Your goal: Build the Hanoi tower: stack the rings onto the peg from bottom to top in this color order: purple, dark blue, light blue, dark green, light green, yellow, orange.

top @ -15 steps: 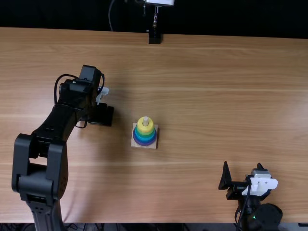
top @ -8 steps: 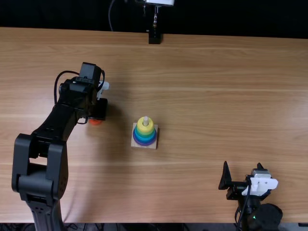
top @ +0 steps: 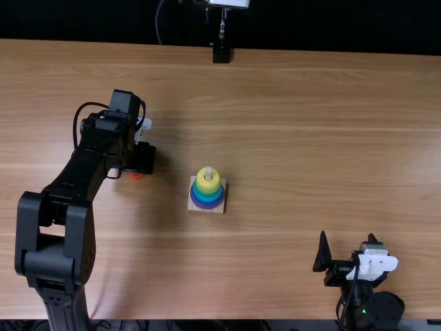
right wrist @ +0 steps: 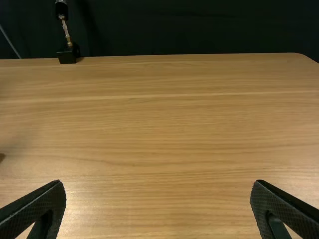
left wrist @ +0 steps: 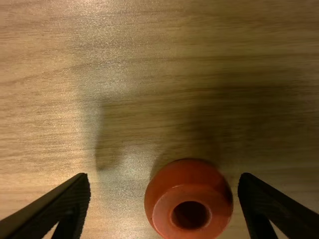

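My left claw point(top: 142, 158) is partly open near the orange ring point(left wrist: 192, 177), nothing grabbed yet lol; right claw point(top: 347, 241) wide open, empty too.

Robotics lab, black arms point(top: 56, 238), wooden table point(top: 310, 138), dark backdrop point(right wrist: 189, 27)

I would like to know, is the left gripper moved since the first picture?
Yes. In the top view, the left gripper has shifted slightly up and to the left, away from the wooden base.
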{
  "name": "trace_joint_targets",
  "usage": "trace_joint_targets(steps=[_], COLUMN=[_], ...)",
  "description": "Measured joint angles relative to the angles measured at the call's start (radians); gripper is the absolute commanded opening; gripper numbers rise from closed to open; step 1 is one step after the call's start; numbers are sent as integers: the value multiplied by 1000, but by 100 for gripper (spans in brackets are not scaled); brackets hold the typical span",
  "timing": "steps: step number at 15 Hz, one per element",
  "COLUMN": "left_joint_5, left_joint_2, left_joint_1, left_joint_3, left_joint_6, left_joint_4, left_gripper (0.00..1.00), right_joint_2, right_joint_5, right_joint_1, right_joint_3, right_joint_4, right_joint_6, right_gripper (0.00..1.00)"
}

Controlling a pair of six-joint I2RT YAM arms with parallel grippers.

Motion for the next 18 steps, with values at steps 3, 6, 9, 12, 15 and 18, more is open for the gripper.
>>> trace_joint_targets(steps=[3, 6, 9, 12, 15, 18], left_joint_5=[1, 0, 1, -3, -8, -8], left_joint_2=[0, 0, 0, 0, 0, 0], left_joint_1=[0, 0, 0, 0, 0, 0], left_joint_3=[0, 0, 0, 0, 0, 0], left_joint_6=[0, 1, 1, 1, 2, 2], left_joint_4=[-19, -50, -52, -52, -52, -52], left_gripper=[100, 100, 100, 15, 12, 2], right_joint_2=[0, 0, 0, 0, 0, 0], right_joint_5=[0, 0, 0, 0, 0, 0], right_joint_1=[0, 0, 0, 0, 0, 0], right_joint_3=[0, 0, 0, 0, 0, 0], right_joint_4=[0, 0, 0, 0, 0, 0], right_joint_6=[0, 0, 0, 0, 0, 0], right_gripper=[100, 100, 100, 100, 100, 100])
